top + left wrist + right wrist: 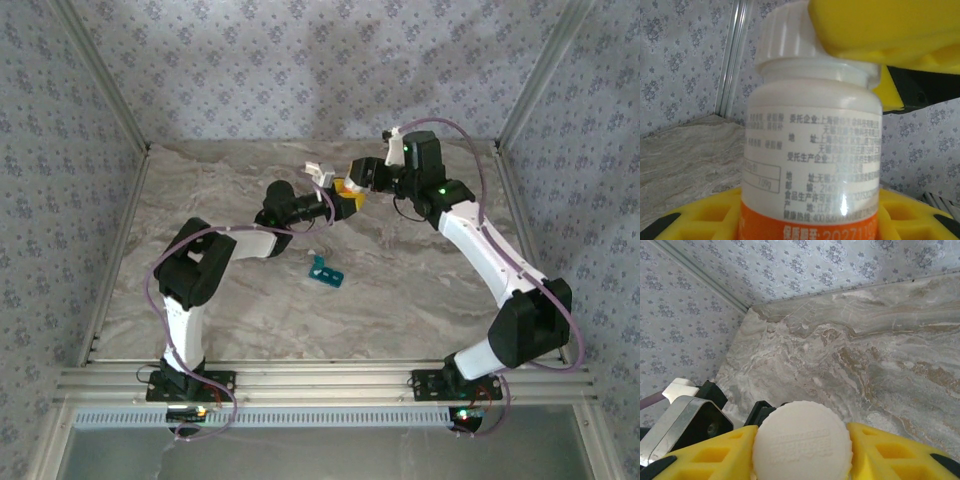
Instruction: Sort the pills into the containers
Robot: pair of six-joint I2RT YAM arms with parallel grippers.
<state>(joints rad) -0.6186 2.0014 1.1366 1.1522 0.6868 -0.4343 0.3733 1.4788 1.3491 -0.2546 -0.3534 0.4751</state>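
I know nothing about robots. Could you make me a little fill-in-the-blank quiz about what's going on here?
1. The left gripper holds a white bottle with an ____ band.
2. The right gripper's fingers sit on either side of the bottle's ____.
3. The teal containers lie on the ____, touched by neither gripper.
Missing words: orange; cap; table.

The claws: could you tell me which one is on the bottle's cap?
The right claw flanks the white cap; the left claw holds the bottle below.
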